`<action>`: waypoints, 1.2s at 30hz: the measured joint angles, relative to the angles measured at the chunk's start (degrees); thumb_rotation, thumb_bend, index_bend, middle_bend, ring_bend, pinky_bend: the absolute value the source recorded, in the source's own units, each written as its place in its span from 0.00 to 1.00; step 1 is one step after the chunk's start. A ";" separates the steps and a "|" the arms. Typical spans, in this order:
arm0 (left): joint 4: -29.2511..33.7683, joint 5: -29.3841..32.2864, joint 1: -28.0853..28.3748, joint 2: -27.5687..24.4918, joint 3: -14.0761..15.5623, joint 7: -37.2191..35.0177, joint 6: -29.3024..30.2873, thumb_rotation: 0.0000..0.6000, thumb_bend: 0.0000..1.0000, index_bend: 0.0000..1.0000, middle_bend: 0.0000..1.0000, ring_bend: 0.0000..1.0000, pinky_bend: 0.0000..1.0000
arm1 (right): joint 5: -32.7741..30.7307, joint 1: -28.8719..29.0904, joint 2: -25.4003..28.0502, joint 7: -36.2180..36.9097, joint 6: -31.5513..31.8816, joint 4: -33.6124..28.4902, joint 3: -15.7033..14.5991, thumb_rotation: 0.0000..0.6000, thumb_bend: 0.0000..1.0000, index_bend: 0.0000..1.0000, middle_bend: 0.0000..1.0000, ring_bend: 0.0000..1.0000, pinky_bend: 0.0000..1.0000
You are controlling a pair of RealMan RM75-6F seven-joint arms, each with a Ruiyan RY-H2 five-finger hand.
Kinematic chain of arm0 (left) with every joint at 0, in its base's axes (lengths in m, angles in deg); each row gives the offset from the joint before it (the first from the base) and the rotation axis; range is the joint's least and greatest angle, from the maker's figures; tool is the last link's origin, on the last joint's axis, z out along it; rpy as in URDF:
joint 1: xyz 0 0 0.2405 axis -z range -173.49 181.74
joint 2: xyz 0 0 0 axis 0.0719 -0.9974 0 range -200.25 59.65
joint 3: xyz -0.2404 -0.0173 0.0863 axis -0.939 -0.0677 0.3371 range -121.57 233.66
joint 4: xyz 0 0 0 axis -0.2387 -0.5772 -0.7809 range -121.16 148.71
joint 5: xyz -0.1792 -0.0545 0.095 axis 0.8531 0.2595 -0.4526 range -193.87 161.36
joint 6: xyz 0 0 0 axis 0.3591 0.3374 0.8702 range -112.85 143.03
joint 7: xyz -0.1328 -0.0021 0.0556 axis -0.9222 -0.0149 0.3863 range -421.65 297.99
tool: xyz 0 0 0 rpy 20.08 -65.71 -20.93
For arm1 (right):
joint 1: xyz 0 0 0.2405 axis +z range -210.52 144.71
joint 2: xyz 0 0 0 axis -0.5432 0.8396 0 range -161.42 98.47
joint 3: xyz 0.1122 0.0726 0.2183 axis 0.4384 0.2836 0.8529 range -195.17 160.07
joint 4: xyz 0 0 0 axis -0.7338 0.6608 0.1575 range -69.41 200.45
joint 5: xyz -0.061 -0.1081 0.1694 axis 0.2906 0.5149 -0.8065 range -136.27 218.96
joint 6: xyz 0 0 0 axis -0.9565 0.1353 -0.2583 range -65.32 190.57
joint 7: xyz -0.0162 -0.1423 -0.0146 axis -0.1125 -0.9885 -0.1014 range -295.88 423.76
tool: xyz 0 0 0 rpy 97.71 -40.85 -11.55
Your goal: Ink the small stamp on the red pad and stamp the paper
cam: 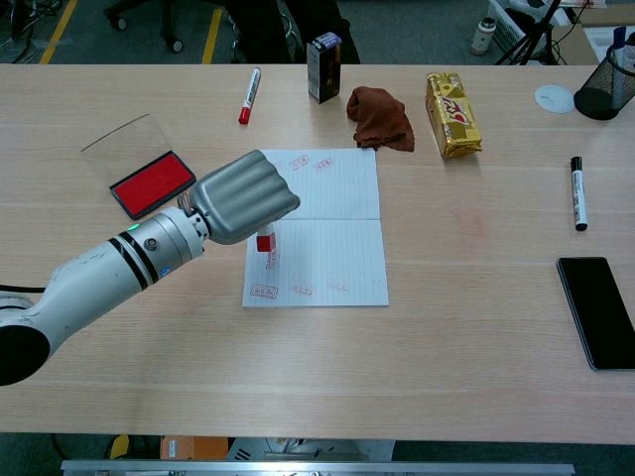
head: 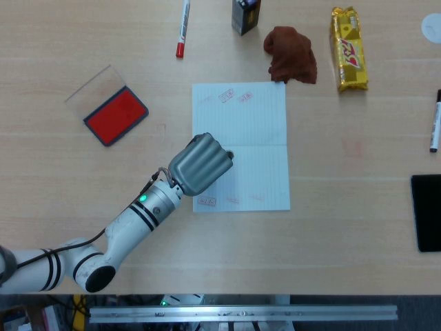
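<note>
left robot hand (cam: 243,196) curled around small red stamp (cam: 264,241) | held over left half of paper (cam: 337,218) | red ink pad (cam: 152,183) open at table's left | right robot hand unseen

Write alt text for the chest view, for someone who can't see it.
The robot's left hand holds a small red stamp just above a sheet of lined paper that already bears several red stamp marks. An open red ink pad lies left of the paper on the wooden table.
</note>
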 measured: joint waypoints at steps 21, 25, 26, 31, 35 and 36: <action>-4.66 3.62 -1.21 -1.58 -1.88 -3.16 2.21 1.00 0.29 0.56 1.00 1.00 1.00 | 0.54 0.73 -0.50 0.07 -0.46 0.09 0.27 1.00 0.19 0.07 0.18 0.09 0.16; -6.30 4.05 -1.76 -1.49 -1.55 -3.88 2.51 1.00 0.29 0.56 1.00 1.00 1.00 | 0.67 0.92 -0.58 -0.04 -0.61 0.03 0.29 1.00 0.19 0.07 0.18 0.09 0.16; -6.73 4.19 -1.88 -1.43 -1.50 -4.09 2.54 1.00 0.29 0.56 1.00 1.00 1.00 | 0.73 0.97 -0.60 -0.10 -0.64 -0.01 0.29 1.00 0.19 0.07 0.18 0.09 0.16; -8.78 4.37 -2.55 -1.09 -1.31 -5.72 3.21 1.00 0.29 0.56 1.00 1.00 1.00 | 0.96 1.05 -0.65 -0.34 -0.46 -0.28 0.32 1.00 0.19 0.07 0.18 0.09 0.16; -11.24 3.32 -3.10 -0.35 -1.00 -7.96 4.35 1.00 0.29 0.56 1.00 1.00 1.00 | 0.94 1.03 -0.61 -0.67 -0.45 -0.56 0.27 1.00 0.19 0.07 0.18 0.09 0.16; -11.93 3.05 -3.21 -0.11 -0.90 -8.45 4.55 1.00 0.29 0.56 1.00 1.00 1.00 | 0.93 1.02 -0.61 -0.76 -0.44 -0.64 0.26 1.00 0.19 0.07 0.18 0.09 0.16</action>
